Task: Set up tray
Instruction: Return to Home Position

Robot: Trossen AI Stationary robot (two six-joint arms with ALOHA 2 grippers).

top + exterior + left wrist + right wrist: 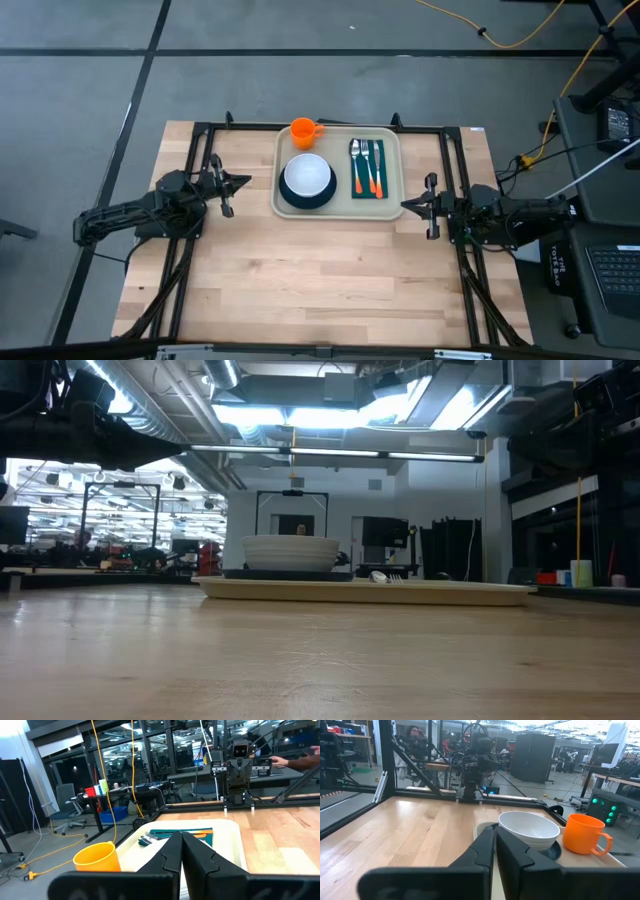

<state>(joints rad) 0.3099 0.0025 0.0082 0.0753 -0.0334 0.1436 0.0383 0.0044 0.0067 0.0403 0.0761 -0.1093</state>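
The beige tray (392, 140) lies at the table's far middle. On it stand a white bowl (306, 176) on a dark plate (290, 200), an orange cup (303, 131) at the tray's far left corner, and a dark green napkin (353, 190) bearing orange-handled cutlery (367, 165). My left gripper (245, 182) hovers shut, level, just left of the tray. My right gripper (405, 206) hovers shut, level, at the tray's right edge. Neither holds anything.
A black metal frame (210, 128) runs along the table's far edge and down both sides beneath the arms. The near half of the wooden table (320, 280) is bare wood. Cables and a laptop stand (610, 250) lie beyond the right edge.
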